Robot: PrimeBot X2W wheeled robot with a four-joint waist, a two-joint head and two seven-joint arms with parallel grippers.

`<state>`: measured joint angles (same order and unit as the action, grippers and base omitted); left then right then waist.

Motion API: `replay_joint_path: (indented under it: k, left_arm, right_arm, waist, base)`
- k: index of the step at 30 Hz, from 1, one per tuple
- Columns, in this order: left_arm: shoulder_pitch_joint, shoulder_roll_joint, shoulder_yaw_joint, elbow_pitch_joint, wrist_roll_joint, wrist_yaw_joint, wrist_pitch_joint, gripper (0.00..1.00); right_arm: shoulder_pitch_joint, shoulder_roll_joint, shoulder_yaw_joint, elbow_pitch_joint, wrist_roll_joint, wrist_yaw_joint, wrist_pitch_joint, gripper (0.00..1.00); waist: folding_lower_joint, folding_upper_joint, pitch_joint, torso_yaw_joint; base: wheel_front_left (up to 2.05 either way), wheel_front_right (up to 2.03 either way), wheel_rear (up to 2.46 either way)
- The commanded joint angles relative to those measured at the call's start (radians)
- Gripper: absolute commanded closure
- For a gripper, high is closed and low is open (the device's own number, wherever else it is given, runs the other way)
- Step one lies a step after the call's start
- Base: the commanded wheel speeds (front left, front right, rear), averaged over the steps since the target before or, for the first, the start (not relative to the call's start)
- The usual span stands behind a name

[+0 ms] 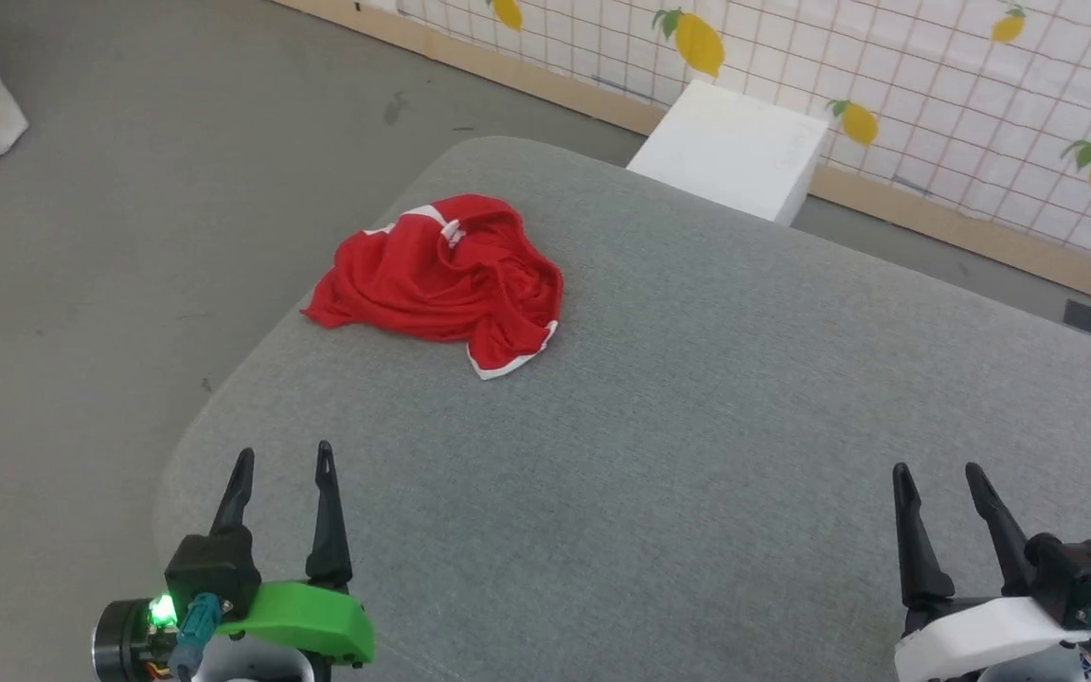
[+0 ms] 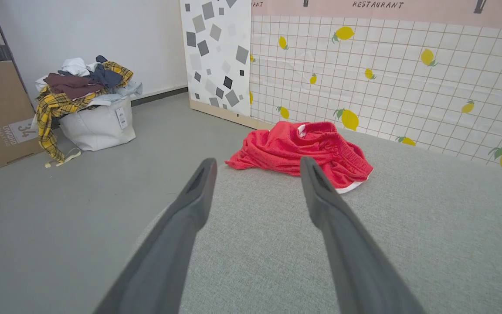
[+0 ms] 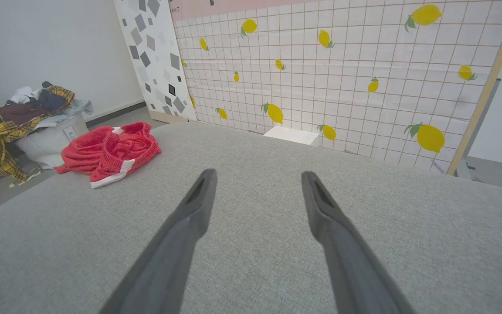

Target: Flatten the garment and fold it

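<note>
Head view, with the clock face read in that view. The bright red, thin fabric garment with white trim stripes lies crumpled in a heap on the grey woven padded surface. It sits in the far-left part of that surface, close to the rounded edge at 9 o'clock. The heap's long axis runs roughly along the 9-to-3 line, and one white-trimmed corner juts toward 5 o'clock. The left gripper, on a green mount, hangs over the near-left part of the surface with its two dark fingers spread apart and nothing between them. The garment lies at about 1 o'clock from it, near but clearly apart. The right gripper, on a white mount, has its fingers parted too and holds nothing. From it the garment lies at about 10 o'clock, well apart across bare grey fabric. The left arm is judged the nearer. Flattening has not begun, and a first reach would probably go forward and slightly rightward to the near hem.
</note>
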<state>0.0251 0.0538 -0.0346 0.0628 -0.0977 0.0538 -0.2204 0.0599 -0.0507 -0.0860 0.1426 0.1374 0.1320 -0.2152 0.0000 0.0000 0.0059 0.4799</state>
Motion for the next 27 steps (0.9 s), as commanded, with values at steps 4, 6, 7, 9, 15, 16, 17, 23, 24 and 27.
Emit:
replay_joint_path:
  k: [4, 6, 7, 9, 15, 16, 17, 23, 24, 27]
  left_arm:
    - [0.02, -0.003, -0.004, 0.007, -0.001, 0.006, -0.016, 0.0]
    - [0.021, -0.003, -0.005, 0.009, -0.001, 0.006, -0.02, 0.0]
    - [0.021, -0.003, -0.005, 0.011, 0.0, 0.005, -0.022, 0.0]
    - [0.022, -0.003, -0.005, 0.013, -0.001, 0.005, -0.026, 0.0]
    - [0.024, -0.004, -0.007, 0.019, -0.003, 0.005, -0.039, 0.0]
    - [0.024, -0.004, -0.007, 0.02, -0.003, 0.005, -0.04, 0.0]
    - [0.024, -0.004, -0.007, 0.02, -0.003, 0.005, -0.041, 0.0]
    - [0.022, -0.004, -0.006, 0.021, -0.002, 0.005, -0.041, 0.0]
    - [0.022, -0.004, -0.006, 0.021, -0.003, 0.005, -0.041, 0.0]
    - [0.022, -0.004, -0.006, 0.022, -0.005, 0.005, -0.041, 0.0]
  right_arm:
    - [0.015, 0.0, 0.008, 0.0, -0.006, -0.001, -0.012, 0.0]
    - [0.015, 0.0, 0.014, -0.002, -0.007, -0.001, -0.013, 0.0]
    - [0.015, 0.0, 0.019, -0.003, -0.012, -0.001, -0.013, 0.0]
    - [0.017, 0.0, 0.024, -0.005, -0.011, -0.001, -0.013, 0.0]
    - [0.023, 0.001, 0.028, -0.01, -0.007, -0.001, -0.019, 0.0]
    - [0.025, 0.001, 0.029, -0.01, -0.008, -0.001, -0.02, 0.0]
    - [0.026, 0.001, 0.03, -0.013, -0.012, -0.001, -0.02, 0.0]
    - [0.029, 0.001, 0.036, -0.033, -0.026, -0.001, -0.008, 0.0]
    - [0.03, 0.001, 0.036, -0.036, -0.026, -0.001, -0.005, 0.0]
    - [0.031, 0.001, 0.037, -0.045, -0.028, -0.001, 0.0, 0.0]
  waist:
    - [0.0, 0.0, -0.003, 0.027]
    - [0.0, 0.0, -0.004, 0.036]
    - [0.0, 0.0, -0.005, 0.041]
    - [0.0, 0.0, -0.007, 0.05]
    - [0.0, 0.0, -0.007, 0.076]
    - [0.0, 0.0, -0.007, 0.08]
    - [0.0, 0.0, -0.007, 0.081]
    - [0.0, 0.0, -0.007, 0.078]
    - [0.0, 0.0, -0.008, 0.077]
    - [0.0, 0.0, -0.005, 0.075]
  base:
    - [0.0, 0.0, 0.0]
    - [0.0, 0.0, 0.0]
    - [0.0, 0.0, 0.0]
    - [0.0, 0.0, 0.0]
    - [0.0, 0.0, 0.0]
    - [0.0, 0.0, 0.0]
    - [0.0, 0.0, 0.0]
    - [0.0, 0.0, 0.0]
    - [0.0, 0.0, 0.0]
    - [0.0, 0.0, 0.0]
